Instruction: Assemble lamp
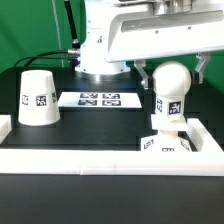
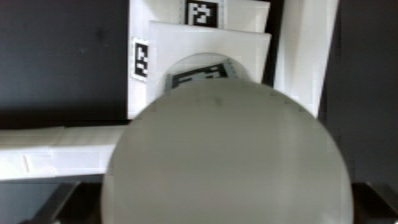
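One risk: bulb [image 1: 170, 95] upright on base [image 1: 162, 143], maybe unseated. Gripper [image 1: 171, 76] closed on it. Shade [image 1: 40, 97] well apart.

No word, number or brand can be read. The only signs are black-and-white square tags: some on the shade [image 1: 38, 97], some on the bulb [image 1: 171, 95], some on the base [image 1: 165, 144], several on the marker board [image 1: 98, 99].
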You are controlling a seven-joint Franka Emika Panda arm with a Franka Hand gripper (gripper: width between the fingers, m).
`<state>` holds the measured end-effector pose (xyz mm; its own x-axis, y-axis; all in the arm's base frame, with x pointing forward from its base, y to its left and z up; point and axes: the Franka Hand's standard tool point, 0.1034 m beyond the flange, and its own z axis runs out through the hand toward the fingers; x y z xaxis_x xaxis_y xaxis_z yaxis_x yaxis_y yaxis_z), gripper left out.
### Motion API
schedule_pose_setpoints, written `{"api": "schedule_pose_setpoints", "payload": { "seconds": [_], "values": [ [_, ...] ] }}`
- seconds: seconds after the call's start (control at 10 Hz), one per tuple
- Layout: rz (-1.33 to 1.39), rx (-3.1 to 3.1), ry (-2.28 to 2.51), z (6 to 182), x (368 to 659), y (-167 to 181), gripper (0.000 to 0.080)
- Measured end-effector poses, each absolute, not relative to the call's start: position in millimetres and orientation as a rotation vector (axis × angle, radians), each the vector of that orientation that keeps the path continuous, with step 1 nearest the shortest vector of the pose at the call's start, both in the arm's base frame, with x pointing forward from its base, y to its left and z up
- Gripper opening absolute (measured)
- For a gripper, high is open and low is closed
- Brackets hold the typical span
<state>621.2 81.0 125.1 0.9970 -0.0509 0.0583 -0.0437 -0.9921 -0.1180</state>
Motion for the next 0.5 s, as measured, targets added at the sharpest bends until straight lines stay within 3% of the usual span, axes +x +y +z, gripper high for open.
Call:
{"api": "schedule_pose_setpoints", "payload": {
  "seconds": [0.5],
  "values": [
    [-0.071, -2.947, 0.613, 124.5, 620.9, 91.8, 0.0579]
  ]
}}
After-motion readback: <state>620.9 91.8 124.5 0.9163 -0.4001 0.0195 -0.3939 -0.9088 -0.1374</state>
